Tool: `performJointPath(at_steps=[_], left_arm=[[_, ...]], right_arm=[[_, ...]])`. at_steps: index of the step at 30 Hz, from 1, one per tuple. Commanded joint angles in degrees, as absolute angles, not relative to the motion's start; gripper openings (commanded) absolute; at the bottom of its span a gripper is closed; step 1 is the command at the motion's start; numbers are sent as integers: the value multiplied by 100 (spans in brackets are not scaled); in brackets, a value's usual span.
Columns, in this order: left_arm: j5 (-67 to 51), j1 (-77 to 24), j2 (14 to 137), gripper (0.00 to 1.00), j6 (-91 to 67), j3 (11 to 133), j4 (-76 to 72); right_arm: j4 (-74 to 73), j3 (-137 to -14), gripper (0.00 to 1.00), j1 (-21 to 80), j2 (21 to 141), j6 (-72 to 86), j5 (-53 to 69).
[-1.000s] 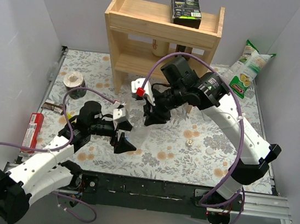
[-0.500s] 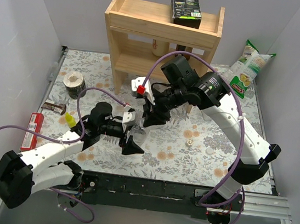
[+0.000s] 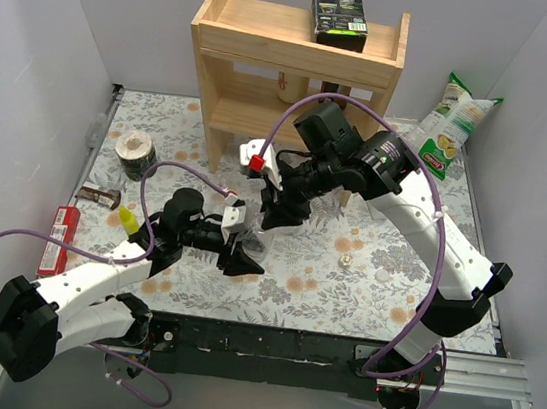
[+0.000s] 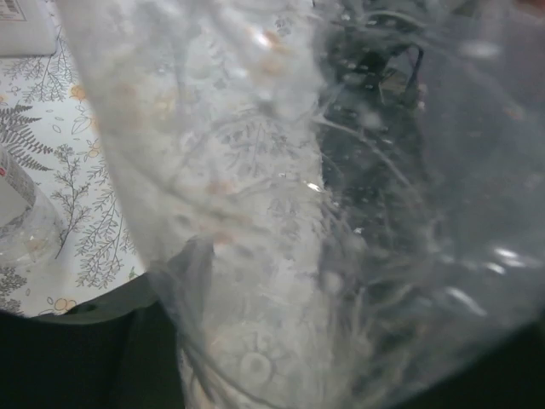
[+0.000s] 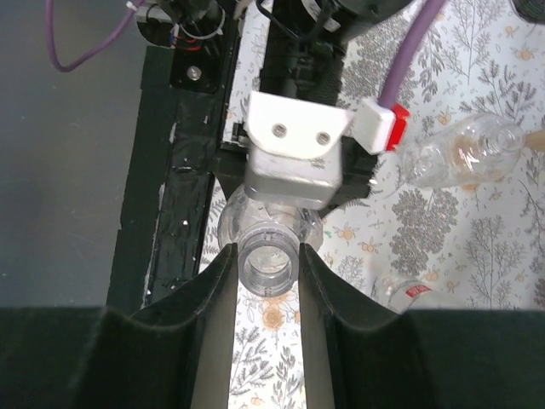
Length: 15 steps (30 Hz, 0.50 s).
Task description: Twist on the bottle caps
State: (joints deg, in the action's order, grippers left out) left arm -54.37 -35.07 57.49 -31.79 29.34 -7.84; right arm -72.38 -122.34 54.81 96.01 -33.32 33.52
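Left gripper (image 3: 243, 258) was clamped on a clear bottle (image 5: 268, 256) near the middle of the floral surface (image 3: 372, 298), its neck uncapped. Right gripper (image 3: 274, 222) hung at its 1 o'clock, fingers (image 5: 213, 290) closely flanking that neck, though I couldn't tell whether they pinched it. A pale cap (image 3: 345, 260) lay apart at the bottle's 3 o'clock.

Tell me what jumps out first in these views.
Mid-table, the left gripper holds a clear bottle, its open, capless neck flanked by the right gripper. Behind stands a wooden shelf bearing a black box; a pale cap lies right of the grippers.
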Motion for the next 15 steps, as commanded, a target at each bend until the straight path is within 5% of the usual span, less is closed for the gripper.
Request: performJointPath(at_steps=[1, 2, 4, 7, 10, 14, 15], left_arm=[[-5274, -3516, 5520, 42, -3357, 2874, -932], [-5213, -3507, 5493, 39, -3375, 2874, -923], [-5019, -3489, 5336, 36, -3340, 2874, -783], [-4712, -3393, 4967, 32, -3366, 2786, -616], [-4711, -3007, 4616, 26, -3471, 2847, -317], [-4562, -2418, 4062, 0, -3218, 3128, 482], [-4422, -2191, 3913, 0, -3217, 3199, 823]], right_arm=[[-7269, -12208, 30, 5511, 9475, -3331, 3235], [-7269, -12217, 43, 5511, 9466, -3288, 3156], [-7269, -12470, 87, 5519, 9396, -3261, 2770], [-7102, -13023, 98, 5519, 9238, -3103, 2041], [-6812, -13087, 99, 5511, 8966, -3252, 1566], [-6583, -12177, 98, 5511, 8737, -3384, 1406], [-6531, -12016, 98, 5511, 8736, -3401, 1511]])
